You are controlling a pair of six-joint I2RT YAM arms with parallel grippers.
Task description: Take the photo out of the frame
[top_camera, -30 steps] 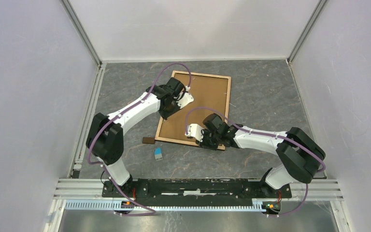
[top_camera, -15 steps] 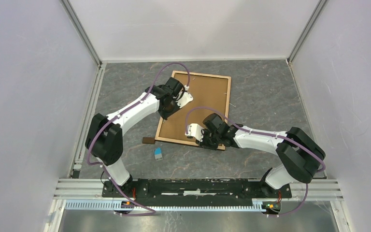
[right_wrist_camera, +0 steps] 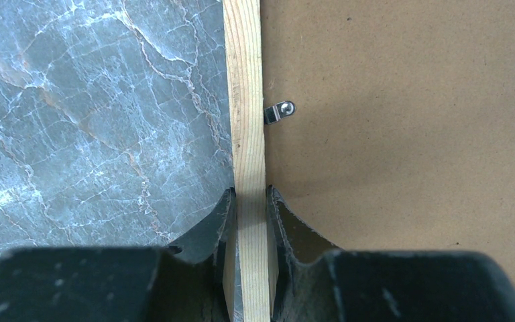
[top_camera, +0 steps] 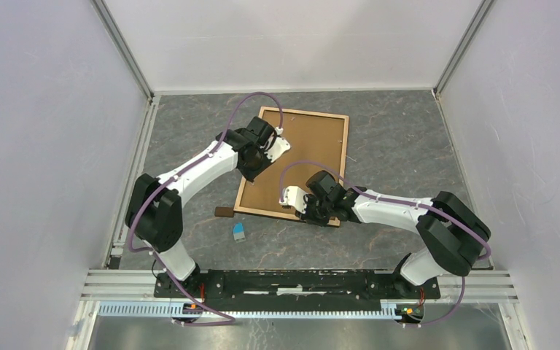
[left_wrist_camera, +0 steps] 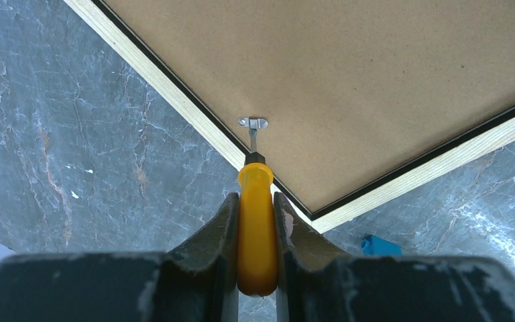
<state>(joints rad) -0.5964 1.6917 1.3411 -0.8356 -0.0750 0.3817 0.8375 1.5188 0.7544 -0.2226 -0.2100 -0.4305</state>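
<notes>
**Top external view**
- Counter [top_camera: 408, 146]: grey marbled surface enclosed by pale walls.
- Frame [top_camera: 306, 111]: lies face down around the middle of the counter, slightly skewed, long side running away from the arm bases. Light wood rim showing.
- Backing board [top_camera: 313, 146]: plain brown, seated in the frame and covering its whole back.
- Left end effector [top_camera: 251, 169]: over the frame's left long edge. Its jaw state cannot be told from above.
- Right end effector [top_camera: 310, 215]: at the frame's near short edge, towards the right corner.
- Brown block [top_camera: 224, 212]: small, on the counter just beside the frame's near left corner.
- Blue-and-white item [top_camera: 239, 232]: small, on the counter nearer the bases, apart from the frame.

**Left wrist view**
- Left end effector [left_wrist_camera: 255, 198]: jaws clamped on a screwdriver [left_wrist_camera: 255, 231] with a yellow handle, which is pinched between both fingers and points forward.
- Metal clip [left_wrist_camera: 253, 123]: small tab on the backing board [left_wrist_camera: 349, 80], just inside the rim. The screwdriver's tip meets it.
- Frame [left_wrist_camera: 184, 100]: wood rim with a thin black inner line. One corner shows just right of the tool's handle.
- Blue-and-white item [left_wrist_camera: 379, 245]: partly seen on the counter [left_wrist_camera: 60, 147] past that corner.

**Right wrist view**
- Right end effector [right_wrist_camera: 249, 201]: jaws closed on the frame [right_wrist_camera: 245, 100], one finger on each side of the wood rim.
- Metal clip [right_wrist_camera: 279, 111]: a tab on the backing board [right_wrist_camera: 409, 134], touching the rim's inner side, ahead of the fingers.
- Counter [right_wrist_camera: 94, 121]: bare marbled surface on the outer side of the rim.
</notes>
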